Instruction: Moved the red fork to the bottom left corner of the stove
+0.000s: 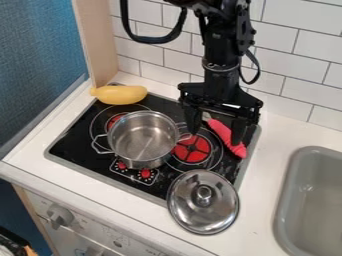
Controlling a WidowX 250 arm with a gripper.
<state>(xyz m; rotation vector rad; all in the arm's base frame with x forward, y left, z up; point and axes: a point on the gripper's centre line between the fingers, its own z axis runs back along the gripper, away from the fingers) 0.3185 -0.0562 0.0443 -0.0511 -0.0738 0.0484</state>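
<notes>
Red fork (225, 131) lies along the right side of the stove (75, 141), slanting from its far end toward the near right, past the rear of the right burner (192, 150). Over it hangs the gripper (215, 137), its fingers spread, one to each side of the fork as seen from here; whether they are low enough to close on it I cannot tell. The step in hand looks to be the grasp. Best to turn the fingers so they close across the handle rather than along it, settle near its middle for balance, and squeeze only once both tips are down beside it. Being slim, the fork could swivel or slip if caught near one end. Just left of the gripper stands the metal pot (143, 139), which blocks the straight way to the near left corner, so a clean lift above its rim seems wise, then a low release between the pot's left handle (100, 145) and the stove's edge. The lid (203, 201) leans over the near right edge, the yellow banana (119, 94) lies at the far left, and the sink (314, 200) is off to the right.
</notes>
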